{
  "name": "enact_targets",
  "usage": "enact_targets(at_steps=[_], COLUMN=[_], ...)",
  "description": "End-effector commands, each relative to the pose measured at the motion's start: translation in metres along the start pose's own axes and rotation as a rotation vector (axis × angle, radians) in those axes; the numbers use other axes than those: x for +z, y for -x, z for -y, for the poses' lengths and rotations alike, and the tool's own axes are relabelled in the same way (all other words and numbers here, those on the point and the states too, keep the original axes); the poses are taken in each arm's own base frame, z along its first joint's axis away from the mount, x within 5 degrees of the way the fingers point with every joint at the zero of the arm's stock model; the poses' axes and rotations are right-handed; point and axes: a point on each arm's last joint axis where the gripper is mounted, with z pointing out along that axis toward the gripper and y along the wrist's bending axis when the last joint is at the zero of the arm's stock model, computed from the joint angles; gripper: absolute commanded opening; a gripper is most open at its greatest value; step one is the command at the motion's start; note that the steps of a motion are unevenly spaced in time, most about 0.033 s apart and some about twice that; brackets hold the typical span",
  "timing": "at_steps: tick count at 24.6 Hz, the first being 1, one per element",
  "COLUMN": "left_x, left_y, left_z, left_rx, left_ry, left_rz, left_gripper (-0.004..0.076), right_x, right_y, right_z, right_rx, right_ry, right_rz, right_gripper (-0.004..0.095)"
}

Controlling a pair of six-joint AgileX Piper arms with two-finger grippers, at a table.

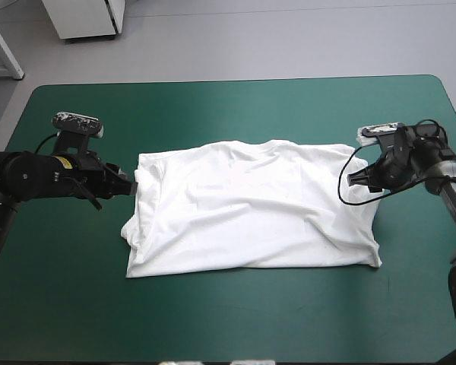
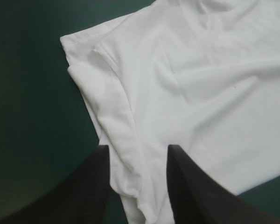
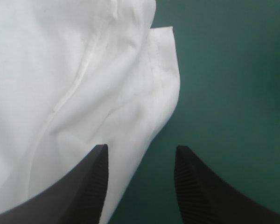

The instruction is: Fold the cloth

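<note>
The white T-shirt (image 1: pixel 251 205) lies spread across the middle of the table as a wide rectangle, with its sleeves tucked in. My left gripper (image 1: pixel 131 185) is well above the shirt's left edge, near the far corner. It is open, and in the left wrist view (image 2: pixel 138 148) a folded edge of the T-shirt (image 2: pixel 200 84) runs between its fingers. My right gripper (image 1: pixel 355 179) is at the shirt's right edge. It is open too (image 3: pixel 141 147), and the hem of the T-shirt (image 3: pixel 60 70) reaches partly into the gap between its fingers.
The teal-green cover (image 1: pixel 235 319) shows as a broad band on every side of the shirt. It is widest toward the left edge.
</note>
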Motion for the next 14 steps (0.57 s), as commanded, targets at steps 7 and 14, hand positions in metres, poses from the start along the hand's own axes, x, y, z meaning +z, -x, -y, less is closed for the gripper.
enact_targets(at_steps=[7, 14], left_x=[-0.015, -0.015], left_y=[0.004, 0.001], left_z=[0.004, 0.004], left_rx=[0.004, -0.001], left_ry=[-0.003, -0.004], left_rz=[0.05, 0.022], left_gripper=[0.0299, 0.0298], right_x=[0.012, 0.023], right_y=[0.031, 0.026], right_z=[0.007, 0.04], right_rx=[0.02, 0.131], right_ry=[-0.005, 0.017], right_rz=[0.046, 0.028], right_gripper=[0.0434, 0.0434])
